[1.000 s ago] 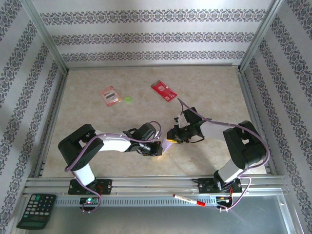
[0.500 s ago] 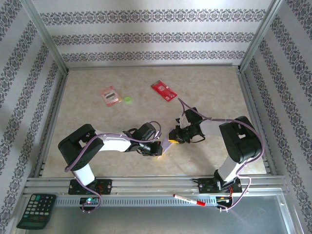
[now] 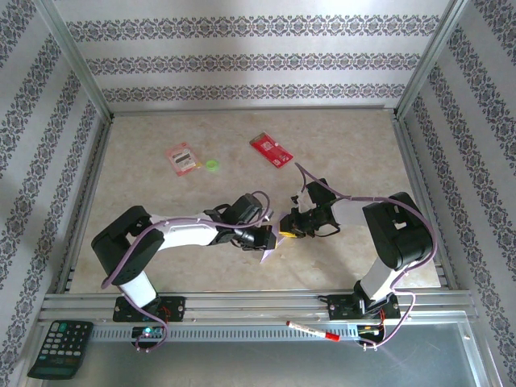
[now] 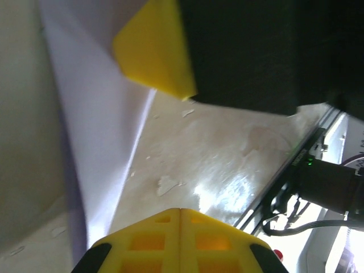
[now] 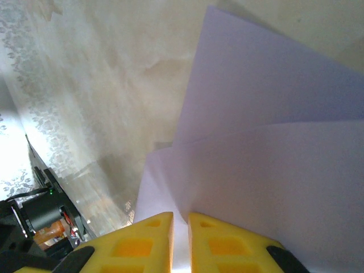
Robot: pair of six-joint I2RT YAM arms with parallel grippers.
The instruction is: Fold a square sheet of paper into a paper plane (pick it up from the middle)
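The two arms meet over the near middle of the desk [image 3: 161,193], tips almost touching. The right pincer [image 3: 282,230] is nearly closed, and its wrist view shows the lilac paper [image 5: 273,142] running in between the yellow fingertips [image 5: 151,233], but it is not gripping the paper yet. The paper fans out ahead of that pincer in two overlapping folded layers.

The left pincer [image 3: 266,239] has its jaws pressed fully together. From its own camera the paper [image 4: 96,125] hangs just left of its tip [image 4: 180,211], running past the finger's edge. I cannot tell whether any of it is pinched there. One yellow finger [image 4: 153,51] of the right pincer sits against the paper just ahead of it.

From above, the paper [image 3: 268,250] shows as a pale pointed flap just below the two tips, towards the arm bases.

Well beyond the pincers lie a red card [image 3: 271,150], a pink packet [image 3: 181,157] and a small green disc [image 3: 212,164].
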